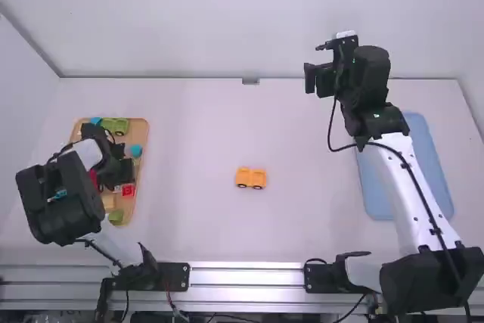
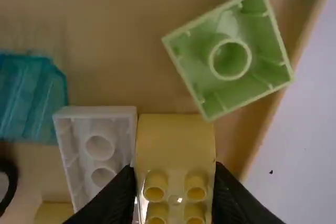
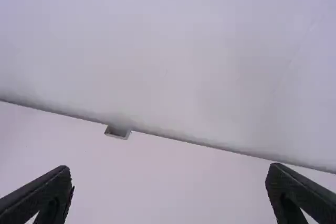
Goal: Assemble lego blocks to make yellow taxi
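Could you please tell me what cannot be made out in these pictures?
- High view: part of the wooden tray, hidden by the left arm.
- Left wrist view: one end of the yellow block, cut off by the bottom edge.
- High view: the orange car's block joins, too small.

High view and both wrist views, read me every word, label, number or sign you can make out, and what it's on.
None that I can read: nothing legible on the yellow-orange wheeled block vehicle, the hollow green square block or the flat blue tray. Any smaller marks are too small to tell.
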Controlling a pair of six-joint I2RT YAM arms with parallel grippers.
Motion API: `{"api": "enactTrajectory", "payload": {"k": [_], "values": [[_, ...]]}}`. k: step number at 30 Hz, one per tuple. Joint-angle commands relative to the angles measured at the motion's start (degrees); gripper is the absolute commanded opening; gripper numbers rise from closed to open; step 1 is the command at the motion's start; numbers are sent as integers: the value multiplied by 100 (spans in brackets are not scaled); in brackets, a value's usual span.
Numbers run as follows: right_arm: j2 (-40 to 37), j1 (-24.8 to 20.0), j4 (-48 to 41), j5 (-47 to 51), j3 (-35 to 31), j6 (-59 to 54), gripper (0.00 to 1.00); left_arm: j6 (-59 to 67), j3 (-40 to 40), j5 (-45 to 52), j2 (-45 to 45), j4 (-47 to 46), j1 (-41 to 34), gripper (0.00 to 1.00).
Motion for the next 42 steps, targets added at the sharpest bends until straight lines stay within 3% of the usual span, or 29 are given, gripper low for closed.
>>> {"api": "enactTrajectory", "payload": {"k": [1,5,9,13,25,42], "values": [[39,9,22,26,223,39,98,-269,275,-87,74,-133,-26,36],[39,9,20,26,223,37,98,-450,481,-35,74,-348,-28,44],[39,9,20,28,223,37,98,-452,485,-44,74,-361,-26,41],[39,9,22,24,223,37,98,-492,411,105,74,-258,-26,46],[39,9,22,26,223,37,98,-435,361,227,74,-431,-55,39],[39,9,22,24,223,37,98,-411,72,201,74,-214,-52,41]]}}
